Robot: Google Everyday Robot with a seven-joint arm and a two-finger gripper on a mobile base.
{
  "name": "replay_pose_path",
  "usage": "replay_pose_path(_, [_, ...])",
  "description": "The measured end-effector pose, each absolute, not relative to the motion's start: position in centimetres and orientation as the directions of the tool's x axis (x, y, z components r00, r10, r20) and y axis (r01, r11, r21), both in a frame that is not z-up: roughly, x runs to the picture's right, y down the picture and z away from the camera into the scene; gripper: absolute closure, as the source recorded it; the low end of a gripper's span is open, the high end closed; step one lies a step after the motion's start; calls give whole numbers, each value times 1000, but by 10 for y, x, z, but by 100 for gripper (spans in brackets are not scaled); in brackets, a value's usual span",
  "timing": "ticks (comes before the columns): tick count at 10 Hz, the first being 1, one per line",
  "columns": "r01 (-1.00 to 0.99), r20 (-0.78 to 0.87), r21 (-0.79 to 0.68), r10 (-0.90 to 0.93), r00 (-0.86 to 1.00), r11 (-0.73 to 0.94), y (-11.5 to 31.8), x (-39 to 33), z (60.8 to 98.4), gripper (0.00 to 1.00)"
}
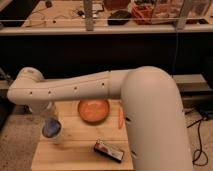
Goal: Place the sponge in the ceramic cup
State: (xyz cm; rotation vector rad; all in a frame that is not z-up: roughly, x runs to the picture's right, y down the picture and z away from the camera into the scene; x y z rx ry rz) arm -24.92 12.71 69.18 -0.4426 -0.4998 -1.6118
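Pincer (47, 116) is hanging straight down off the left end of the white arm, over the left side of the pale wooden worktop (75, 145). Can't tell whether it's clenched or released; the arm is blocking that.

Directly under the pincer, the small soft blue-grey sponge block (50, 128) is sitting at the mouth of the small plain white ceramic cup (55, 139). It's showing above the rim, touching or just inside it. I can't tell whether it's seated, but it isn't being carried. This is fitting a sponge that's not under grip.

Handling, as judgement:
- The sponge is looking light and compressible, with a grippy surface, so slip risk is low.
- Hold it across the narrow sides near the middle and it'll squash rather than pop out.
- It's roughly cup-width, so it's likely needing to go in square and may spring back up.
- The cup is looking rigid, glazed, light and easy to tip. Push down the centreline, not against the wall.

To the right of the pincer is a wide shallow orange bowl (93, 112), and beyond it a thin orange stick-like item (120, 118). Lower right is a black rectangular packet (109, 151) with red-white markings.

Writing: nothing readable on the packet, cup or arm.
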Motion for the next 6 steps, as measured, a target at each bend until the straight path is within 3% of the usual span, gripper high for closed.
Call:
replay_pose_path(2, [996, 558, 59, -824, -93, -73, 126, -250, 692, 56])
replay_pose_path(6, [996, 557, 55, -826, -90, -71, 124, -252, 692, 73])
